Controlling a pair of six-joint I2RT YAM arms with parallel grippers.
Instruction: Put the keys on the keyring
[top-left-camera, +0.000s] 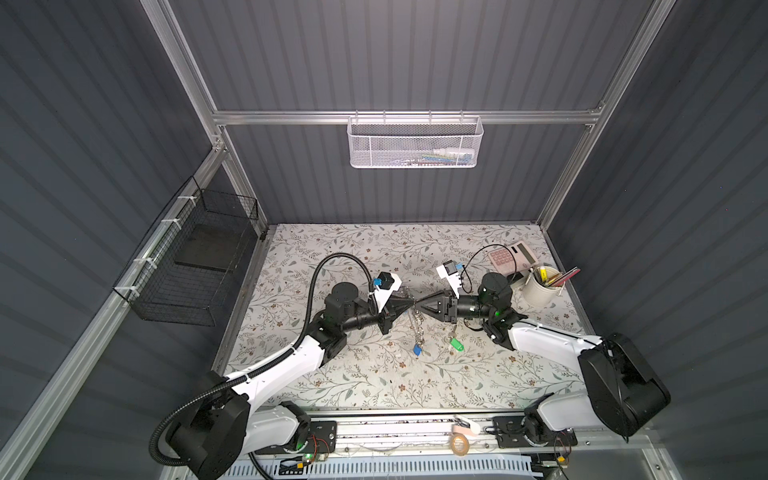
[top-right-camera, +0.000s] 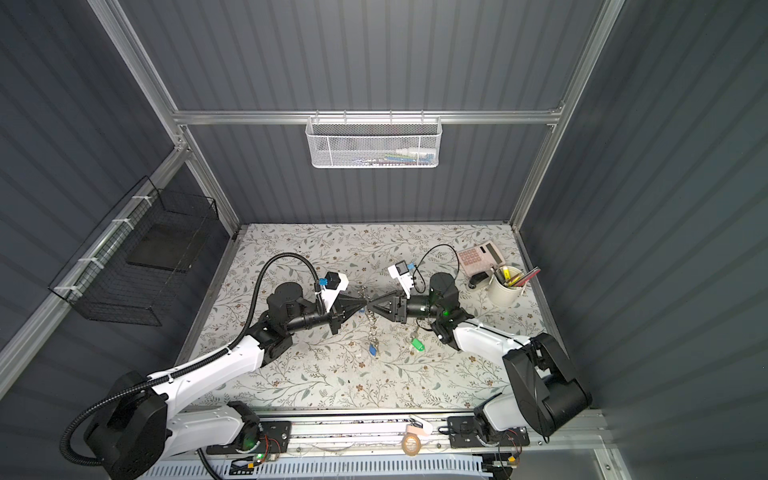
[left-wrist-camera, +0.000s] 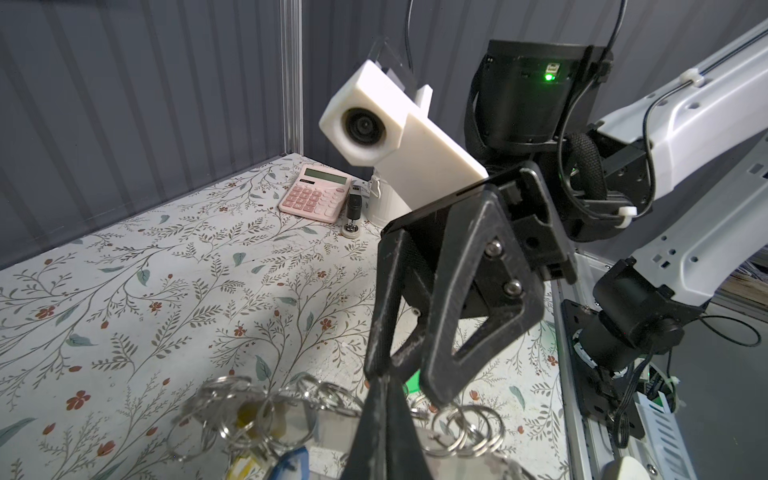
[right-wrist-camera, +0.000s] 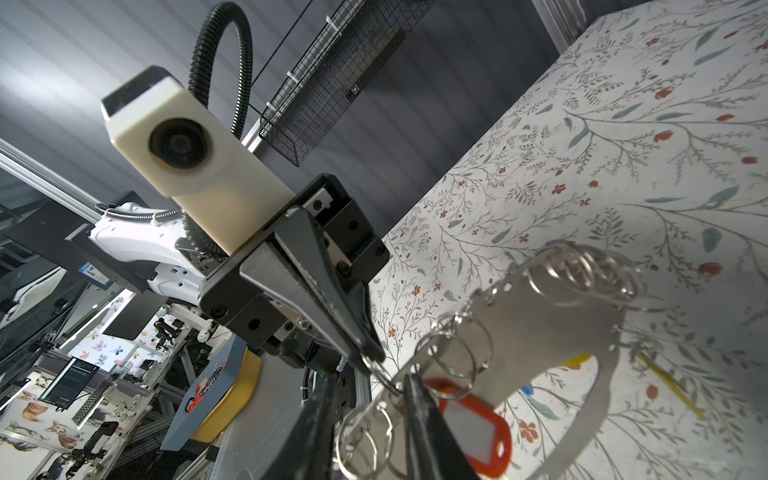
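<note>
Left gripper (right-wrist-camera: 371, 358) first: its fingers are pressed right together, pinching the wire of the keyring (right-wrist-camera: 540, 316) at the very tip. The right gripper (left-wrist-camera: 405, 380) comes in from the opposite side, so the two meet nose to nose above the middle of the table (top-left-camera: 332, 374). Its fingers sit a little apart, with the end of the grey loop and a few small rings between them. Honestly I can't tell whether they're squeezing anything or just straddling it.

The keyring hangs down from that meeting point, a messy string of silver rings and keys. A red tag (right-wrist-camera: 473, 424) shows in the right wrist view, a yellow tag (left-wrist-camera: 245, 415) shows blurry in the left wrist view, and a blue tag (top-left-camera: 417, 351) sits at the low end in both top views. Can't tell if that low end touches the table.

The keys (top-left-camera: 457, 345) with the green tag aren't on it. They lie flat on the table under the right arm's wrist, near the hanging bunch but clearly apart from it, with neither gripper touching them.

Further out, the far right corner of the table has a pink calculator (top-left-camera: 509, 251), a small black stapler (left-wrist-camera: 354, 216) beside it and a white cup (top-left-camera: 540, 291) full of pens.
</note>
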